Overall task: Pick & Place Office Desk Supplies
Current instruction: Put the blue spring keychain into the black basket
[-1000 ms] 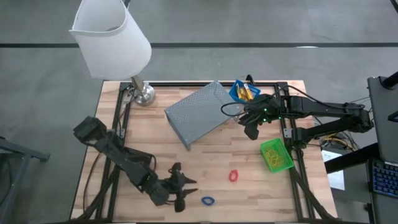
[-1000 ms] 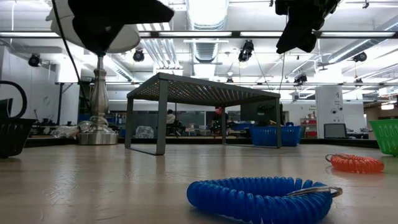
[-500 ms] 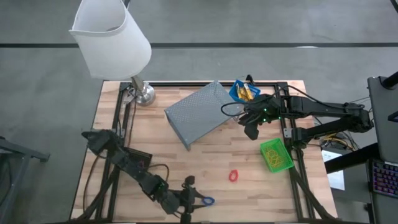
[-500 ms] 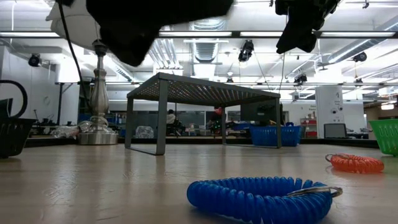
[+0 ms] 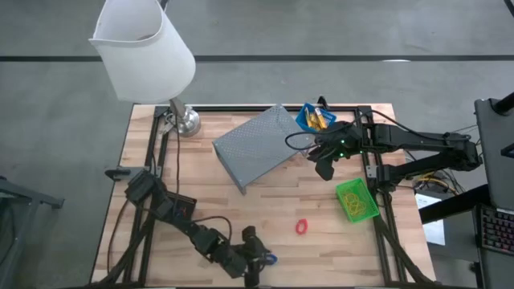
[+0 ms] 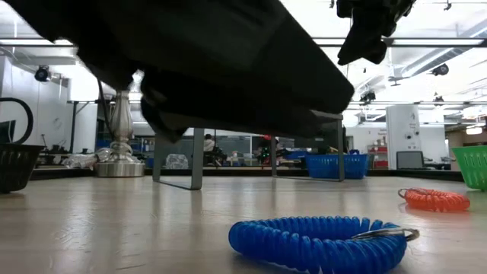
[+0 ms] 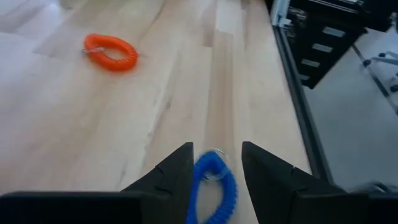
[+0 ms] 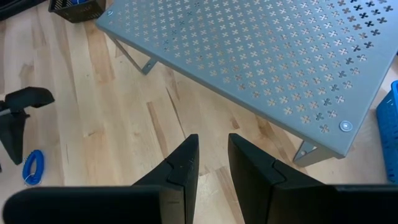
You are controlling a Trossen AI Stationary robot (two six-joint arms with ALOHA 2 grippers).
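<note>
A blue coiled loop [image 5: 268, 258] lies flat on the table near its near edge, and it also shows in the low view [image 6: 319, 240]. My left gripper [image 5: 257, 258] is open just above it. In the left wrist view the two fingers stand on either side of the loop [image 7: 214, 185] without touching it. A red loop [image 5: 302, 227] lies farther in. My right gripper [image 5: 324, 170] is open a little and empty, raised beside the grey perforated riser [image 5: 257, 146]. The blue bin [image 5: 315, 117] holds yellow pieces. The green bin [image 5: 356, 199] stands at the right. The black bin [image 6: 15, 164] shows at the left of the low view.
A white-shaded lamp [image 5: 144, 48] with a metal base [image 5: 186, 122] stands at the far left corner. The riser stands on its legs in the middle of the far half. Bare wood lies between the riser and the two loops.
My left gripper has gone toward the table's right and near edges and down, from beside the blue loop to over it, with its fingers now on either side of the loop. The loop has not moved.
</note>
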